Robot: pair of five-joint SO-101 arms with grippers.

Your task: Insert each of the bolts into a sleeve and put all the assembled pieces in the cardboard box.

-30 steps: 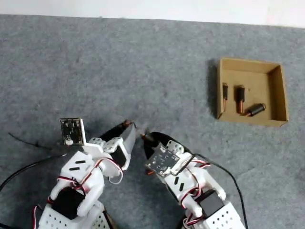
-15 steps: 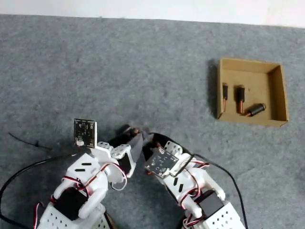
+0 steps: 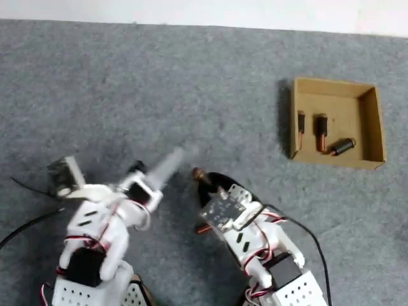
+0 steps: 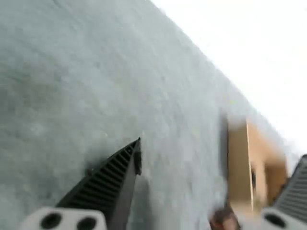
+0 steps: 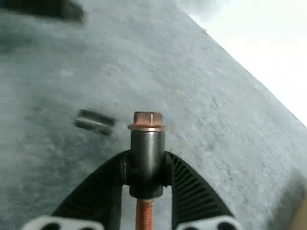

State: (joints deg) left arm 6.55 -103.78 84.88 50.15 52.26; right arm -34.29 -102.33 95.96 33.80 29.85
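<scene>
**Right gripper clamped on a sleeved bolt, left gripper spread wide**

Your right gripper [image 5: 146, 165] is closed on a black sleeve [image 5: 147, 146] with a copper bolt [image 5: 148, 120] pushed through it. The hex head sits against one end of the sleeve. The shank comes out of the other end, between the two fingers. In the high view you see this piece low and near the centre of the grey carpet [image 3: 191, 83], well apart from the cardboard box [image 3: 294, 124].

Your left gripper [image 3: 173, 160] is near the held bolt, on its left in the high view. Its wrist view shows the fingers standing far apart, with carpet between them and the box beyond.

A loose sleeve [image 5: 95, 122] lies on its side on the carpet, near the right gripper in the right wrist view.

The box stands at the right of the table and holds three assembled pieces [image 3: 322, 132]. Two lie side by side next to its left wall, and the third lies tilted, just to their right.
</scene>
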